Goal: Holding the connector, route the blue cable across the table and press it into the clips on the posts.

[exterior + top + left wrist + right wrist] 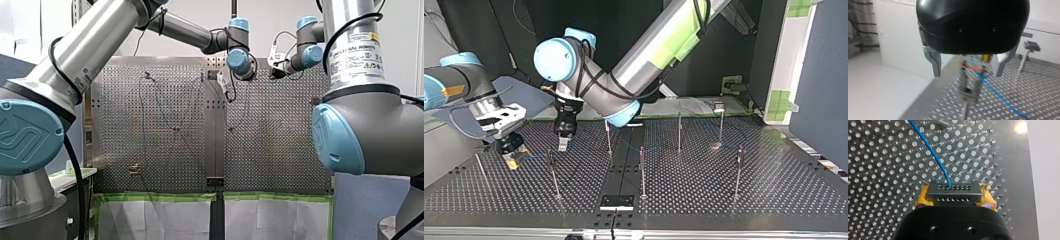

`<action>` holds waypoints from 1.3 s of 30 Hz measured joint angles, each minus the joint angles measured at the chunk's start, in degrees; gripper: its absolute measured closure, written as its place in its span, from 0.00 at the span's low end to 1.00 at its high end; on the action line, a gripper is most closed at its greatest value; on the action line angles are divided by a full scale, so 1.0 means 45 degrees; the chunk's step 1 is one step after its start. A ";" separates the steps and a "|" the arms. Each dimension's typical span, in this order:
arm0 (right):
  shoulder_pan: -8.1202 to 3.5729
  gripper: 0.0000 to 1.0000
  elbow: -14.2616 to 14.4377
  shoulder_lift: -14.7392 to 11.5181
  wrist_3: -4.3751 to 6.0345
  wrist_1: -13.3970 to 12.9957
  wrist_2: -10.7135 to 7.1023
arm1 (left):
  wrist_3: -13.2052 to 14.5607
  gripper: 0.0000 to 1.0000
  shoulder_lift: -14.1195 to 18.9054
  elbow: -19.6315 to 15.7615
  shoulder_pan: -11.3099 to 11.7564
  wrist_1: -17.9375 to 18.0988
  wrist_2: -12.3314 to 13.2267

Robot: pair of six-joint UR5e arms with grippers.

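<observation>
- At the top view's left, my right gripper (513, 159) hangs low over the perforated table (704, 200). The right wrist view shows its yellow pads (922, 198) clamped on both ends of the connector (953, 193).
- My left gripper (967, 75) has its metal fingers (934, 60) wide apart and holds nothing. It hovers over a blurred post with the cable running past beneath it.
- Risk, connector: the pads grip only the block's short ends, so a sideways tug from a taut cable could twist it or pull it out.
- Risk, cable: the blue cable (932, 152) is thin and springy and leaves the connector in a loose curve. With slack, it could ride over a clip instead of seating, or hook on the nearest post (553, 175).
- Risk, posts: they are slim upright rods, so a finger coming down off-line could knock one or push the cable aside.
- Materials: the connector is a dark grey rectangular block with two rows of small holes, and it looks rigid.
- The pads look soft and rubbery, frayed at the edges.
- The table is matt metal with a regular grid of round holes. The cable is smooth and round, with a plastic-looking jacket.
</observation>
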 joint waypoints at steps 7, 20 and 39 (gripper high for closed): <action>-0.0076 1.00 0.0000 0.0004 -0.0003 -0.0005 0.0001 | 0.0472 0.00 0.0860 -0.0862 0.0026 0.0816 -0.0188; -0.0056 1.00 0.0022 0.0005 -0.0020 0.0017 0.0001 | -0.0202 0.00 0.2480 -0.2482 -0.0337 0.2360 -0.0192; -0.0099 1.00 0.0028 0.0040 -0.0020 0.0004 0.0001 | -0.1763 0.00 0.4990 -0.4991 -0.0713 0.4870 0.0263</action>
